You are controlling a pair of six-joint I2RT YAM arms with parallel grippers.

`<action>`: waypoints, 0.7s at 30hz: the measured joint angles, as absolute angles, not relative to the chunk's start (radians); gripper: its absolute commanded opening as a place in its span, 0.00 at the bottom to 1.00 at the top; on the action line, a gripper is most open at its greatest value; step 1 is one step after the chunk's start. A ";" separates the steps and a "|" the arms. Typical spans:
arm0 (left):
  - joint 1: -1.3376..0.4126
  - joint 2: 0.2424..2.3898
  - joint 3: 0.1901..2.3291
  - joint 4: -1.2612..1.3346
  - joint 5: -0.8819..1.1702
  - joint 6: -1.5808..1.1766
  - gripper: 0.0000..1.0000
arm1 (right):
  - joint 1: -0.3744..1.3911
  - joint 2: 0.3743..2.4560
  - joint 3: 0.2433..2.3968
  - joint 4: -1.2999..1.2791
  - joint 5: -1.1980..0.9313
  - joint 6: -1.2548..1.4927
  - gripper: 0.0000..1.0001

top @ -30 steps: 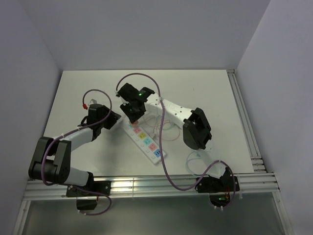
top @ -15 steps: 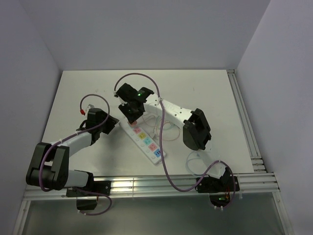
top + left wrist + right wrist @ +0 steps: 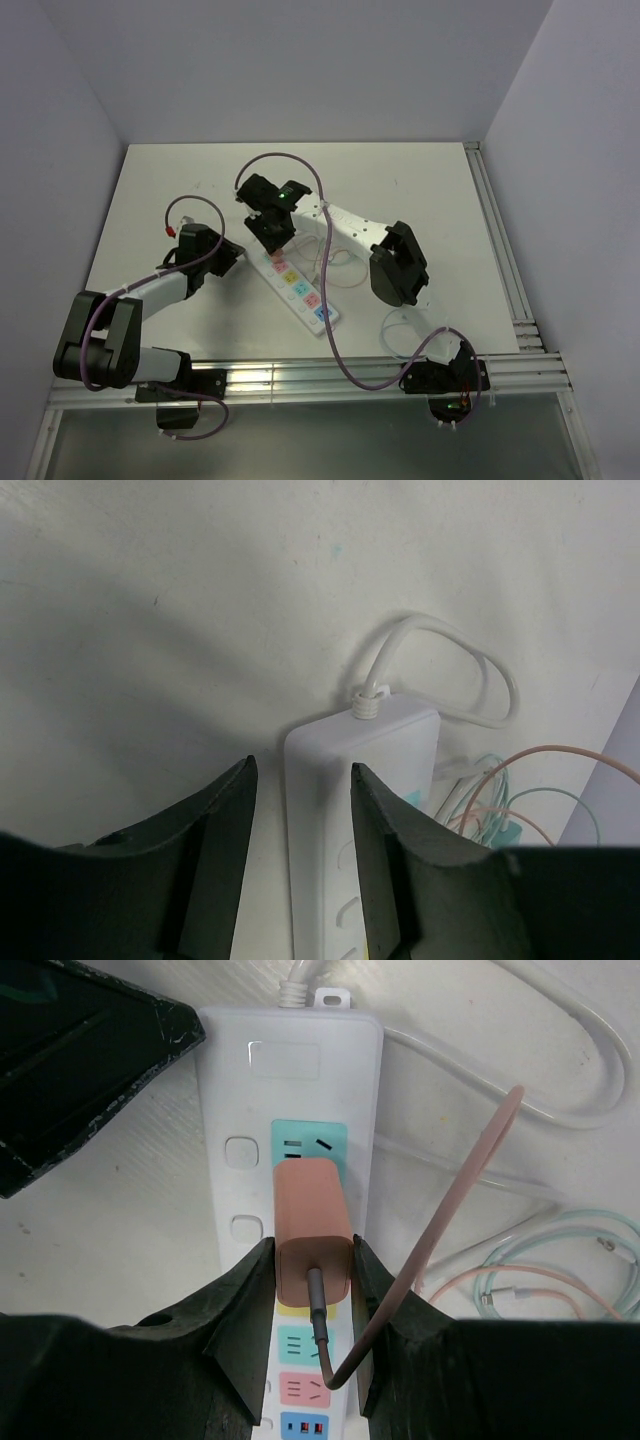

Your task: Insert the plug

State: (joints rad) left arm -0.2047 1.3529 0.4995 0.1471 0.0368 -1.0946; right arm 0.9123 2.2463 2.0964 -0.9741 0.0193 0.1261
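A white power strip (image 3: pixel 300 290) with coloured sockets lies slantwise on the table. My right gripper (image 3: pixel 312 1250) is shut on a salmon plug block (image 3: pixel 313 1215). It holds the block upright over the strip (image 3: pixel 240 1110), just below the topmost teal socket (image 3: pixel 310 1142). The plug's pink cable (image 3: pixel 450 1210) loops off to the right. My left gripper (image 3: pixel 301 780) is open at the strip's cord end (image 3: pixel 330 780), one finger left of the strip and the other over it. In the top view my left gripper (image 3: pixel 238 255) and right gripper (image 3: pixel 272 235) are close together.
The strip's white cord (image 3: pixel 440 670) curls beyond its end. Thin pink and teal cables (image 3: pixel 560 1270) lie coiled right of the strip. My left finger (image 3: pixel 80 1070) is close beside the strip's far left corner. White walls enclose the table.
My left gripper has shifted slightly toward the table's near edge. My right gripper with the plug has hardly moved sideways over the strip.
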 measured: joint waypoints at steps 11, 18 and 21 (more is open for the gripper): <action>-0.205 1.360 0.494 0.153 0.041 -1.100 0.53 | 0.913 2.279 2.153 -0.992 0.024 0.130 0.00; -0.205 1.380 0.494 0.160 0.053 -1.113 0.53 | 0.918 2.289 2.167 -0.993 0.022 0.133 0.00; -0.205 1.381 0.494 0.160 0.056 -1.116 0.53 | 0.922 2.289 2.167 -0.993 0.027 0.133 0.00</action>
